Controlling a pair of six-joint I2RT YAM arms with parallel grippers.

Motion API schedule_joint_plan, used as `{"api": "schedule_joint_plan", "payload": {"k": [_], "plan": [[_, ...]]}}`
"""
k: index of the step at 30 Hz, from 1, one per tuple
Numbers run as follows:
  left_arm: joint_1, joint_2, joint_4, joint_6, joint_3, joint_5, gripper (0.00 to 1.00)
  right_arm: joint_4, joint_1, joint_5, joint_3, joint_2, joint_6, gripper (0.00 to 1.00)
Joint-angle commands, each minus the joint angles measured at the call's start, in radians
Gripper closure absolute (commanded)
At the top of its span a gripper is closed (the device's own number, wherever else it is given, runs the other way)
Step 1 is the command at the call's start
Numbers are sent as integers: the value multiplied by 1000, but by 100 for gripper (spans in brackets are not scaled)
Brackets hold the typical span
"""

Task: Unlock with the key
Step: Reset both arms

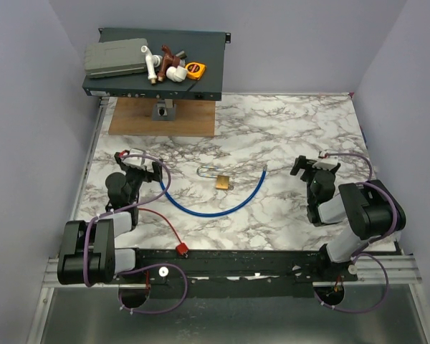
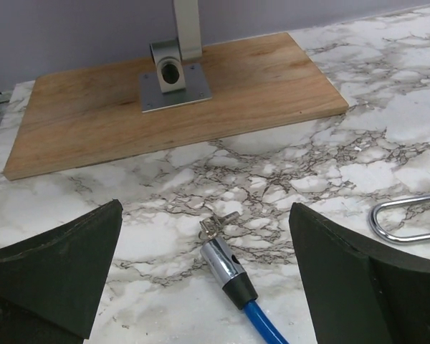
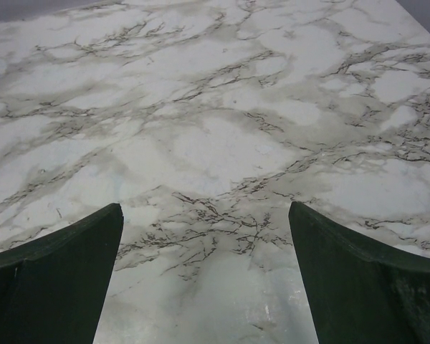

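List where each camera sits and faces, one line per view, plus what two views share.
Top external: above and behind the arms, looking down on the white marble table; both arms, the open left gripper and open right gripper show.
Left wrist: low over the table, facing the far wooden board; its two dark fingers frame the view.
Right wrist: low, facing the marble tabletop; only its dark fingers show.
Shared: top and left wrist both show the blue cable lock and brass padlock's silver shackle.
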Motion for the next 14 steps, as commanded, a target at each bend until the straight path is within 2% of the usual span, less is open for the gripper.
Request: {"api": "schedule_joint_plan", "payload": {"k": [1, 14], "plan": [[5, 0, 69, 2, -9, -56, 1, 42, -5, -14, 5, -4, 3, 0], [2, 5, 63, -25, -1, -111, 2, 68, -5, -17, 1, 4, -2, 0]]}}
